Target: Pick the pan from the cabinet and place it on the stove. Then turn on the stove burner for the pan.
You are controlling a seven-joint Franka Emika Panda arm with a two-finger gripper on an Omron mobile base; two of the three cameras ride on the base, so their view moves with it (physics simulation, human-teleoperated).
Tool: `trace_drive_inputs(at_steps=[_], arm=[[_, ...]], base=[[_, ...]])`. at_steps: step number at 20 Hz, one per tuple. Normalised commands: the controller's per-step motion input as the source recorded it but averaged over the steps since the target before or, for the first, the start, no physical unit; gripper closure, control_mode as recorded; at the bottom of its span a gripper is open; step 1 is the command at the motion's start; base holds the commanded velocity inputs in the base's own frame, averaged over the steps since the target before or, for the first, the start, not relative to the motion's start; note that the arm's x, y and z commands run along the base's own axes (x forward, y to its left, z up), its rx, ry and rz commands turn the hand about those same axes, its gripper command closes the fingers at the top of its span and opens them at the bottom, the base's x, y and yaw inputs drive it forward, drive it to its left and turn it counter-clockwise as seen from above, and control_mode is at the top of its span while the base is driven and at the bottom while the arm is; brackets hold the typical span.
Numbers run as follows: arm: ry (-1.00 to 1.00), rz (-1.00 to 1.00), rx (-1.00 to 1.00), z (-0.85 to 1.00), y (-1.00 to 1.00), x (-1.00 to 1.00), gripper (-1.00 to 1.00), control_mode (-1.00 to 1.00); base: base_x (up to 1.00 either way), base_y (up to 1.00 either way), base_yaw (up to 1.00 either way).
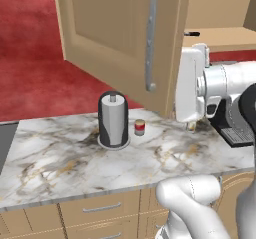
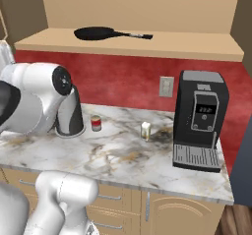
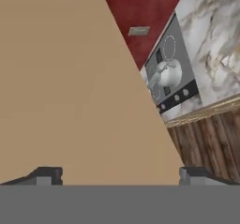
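Round black frying pan [image 2: 94, 33] w/ long thin handle lies flat on the shelf of the open light tan wooden cabinet [image 2: 133, 44], above the marble counter. Probably rigid, heavy-ish; handle slim, best to grasp it near the bowl. Gripper [image 3: 120, 175] fingers spread wide, holding nothing.

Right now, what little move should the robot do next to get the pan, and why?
Probably move the hand left against the inside of the cabinet door, to push it further open. The frying pan lies untouched on the open cabinet shelf, handle pointing right, while the open gripper faces the flat tan door panel, holding nothing.
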Motion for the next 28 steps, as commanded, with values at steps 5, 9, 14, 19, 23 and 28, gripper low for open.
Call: trace_drive_inputs(at_steps=[5, 9, 14, 19, 23, 28], arm=[[0.09, 0.07, 0.0, 0.0, 1.0, -0.29, -1.0, -1.0], [0.08, 0.07, 0.0, 0.0, 1.0, -0.17, -1.0, -1.0], [0.05, 0.04, 0.0, -0.03, 0.89, -0.07, -1.0, -1.0], [-0.12, 0.06, -0.03, -0.05, 0.01, -0.16, -1.0, -1.0], [-0.3, 0.13, -0.04, -0.04, -0.51, -0.15, -1.0, -1.0], [-0.36, 0.05, -0.04, 0.0, -0.7, -0.16, -1.0, -1.0]], base=[[0.0, 0.0, 0.0], [0.0, 0.0, 0.0], [0.0, 0.0, 0.0], [0.0, 0.0, 0.0], [0.0, 0.0, 0.0], [0.0, 0.0, 0.0]])
